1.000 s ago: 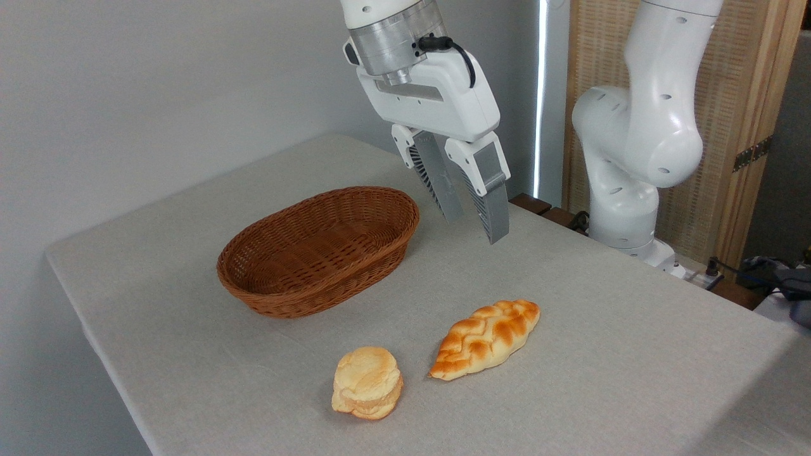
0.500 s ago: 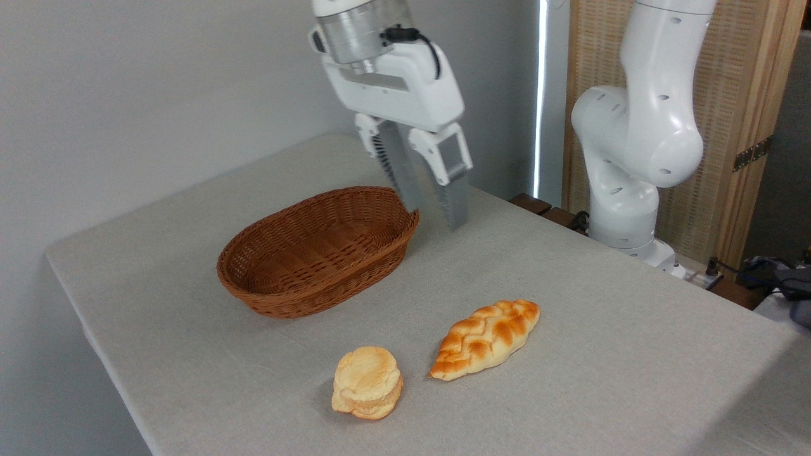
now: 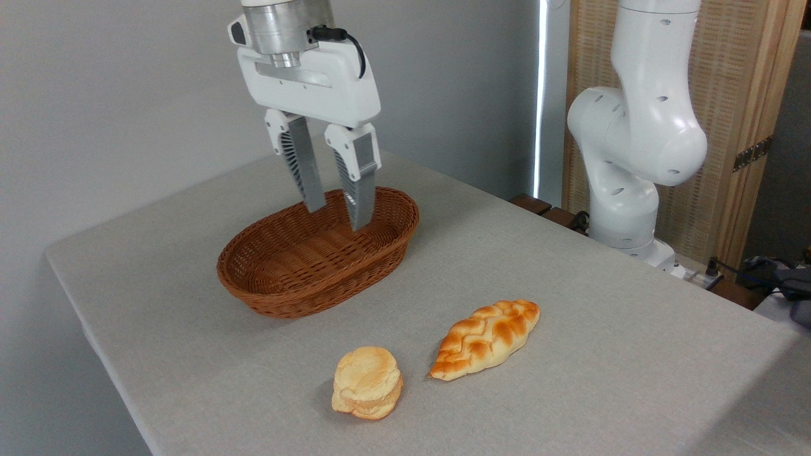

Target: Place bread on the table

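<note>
We see the bread [image 3: 485, 339], a braided loaf with pointed ends and a golden-orange crust, lying flat on the tabletop [image 3: 608, 304] toward the near edge, its long axis running from lower left to upper right. Nothing touches it. Just beside its lower-left tip, with a narrow strip of grey cloth between them, sits a round pale layered bun [image 3: 367, 382], also resting directly on the cloth.

Further back and to the left we find a brown oval wicker basket [image 3: 253, 288], well apart from both the loaf and the bun. What we can see of its woven inside holds nothing.

Above the back half of the basket hangs the gripper [image 3: 338, 217], pointing downward with a slight tilt. Its two grey ribbed fingers [image 3: 360, 190] are parted, with open space between them, and they grasp nothing. In our view their tips overlap the basket's far rim and inner wall; we cannot tell whether they reach below the rim or hover above it.

On the right, the white arm [image 3: 633, 139] rises from its base beyond the far edge of the tabletop, in front of a wooden-framed woven panel [image 3: 728, 82]. A plain grey wall [image 3: 127, 95] fills the left background.
</note>
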